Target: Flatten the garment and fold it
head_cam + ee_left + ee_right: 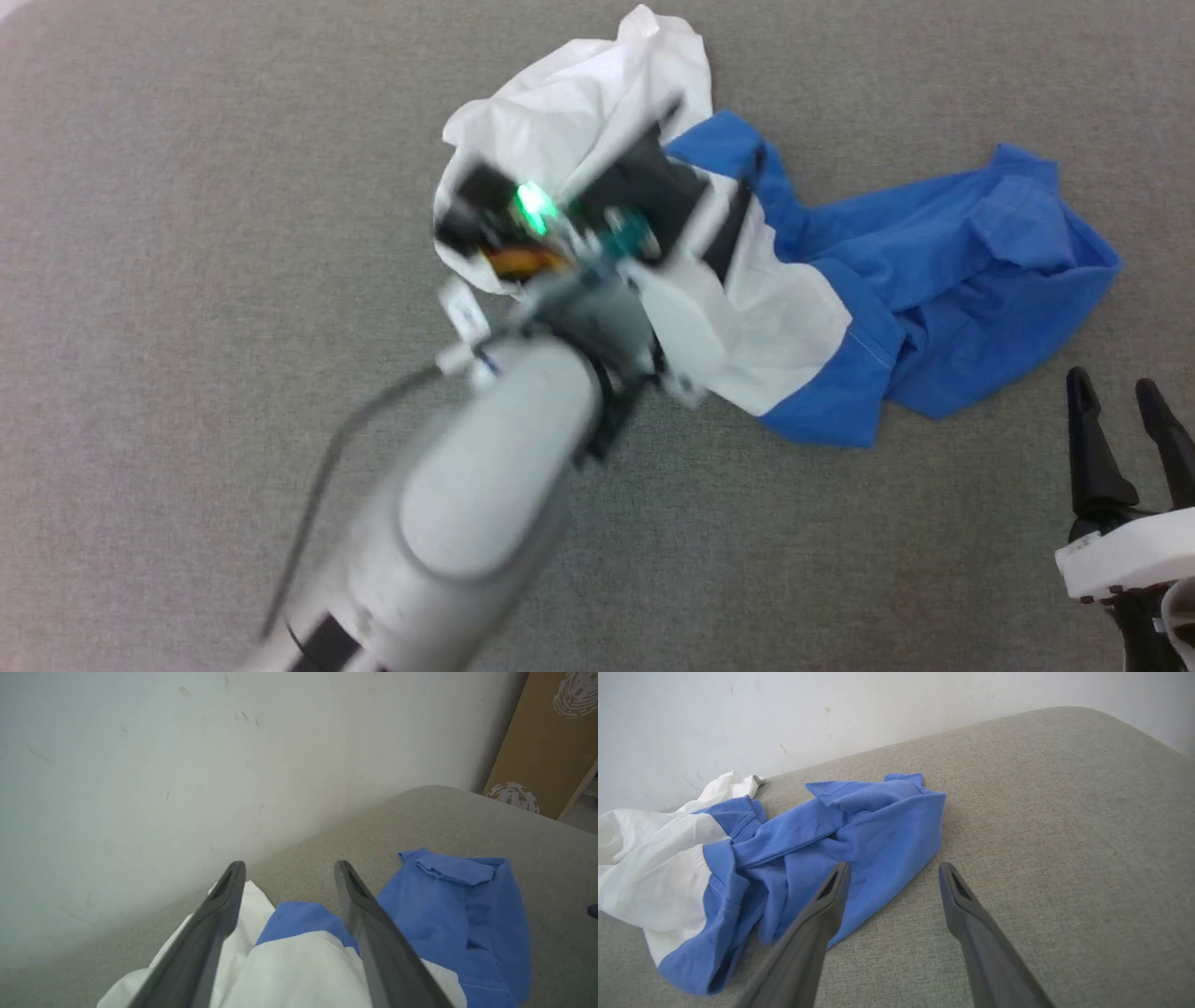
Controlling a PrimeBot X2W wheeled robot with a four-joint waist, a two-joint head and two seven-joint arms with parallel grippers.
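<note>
The garment (971, 271) lies crumpled on the grey padded surface (187, 280). Its white body is bunched at the left and its blue sleeves and shoulders spread to the right. My left arm (504, 448) reaches over the white part, blurred by motion. In the left wrist view my left gripper (288, 865) is open well above the garment (439, 905), with white and blue cloth below the fingers and nothing pinched between them. My right gripper (1113, 381) stands open at the lower right, near the blue edge but apart from it. In its own view the right gripper (894, 867) hovers beside the garment (859, 826).
A pale wall (140, 765) runs along the far edge of the grey surface, close behind the white cloth. A brown board (546, 742) leans beyond the surface's rounded far corner. Bare grey surface (1064, 835) stretches right of the garment.
</note>
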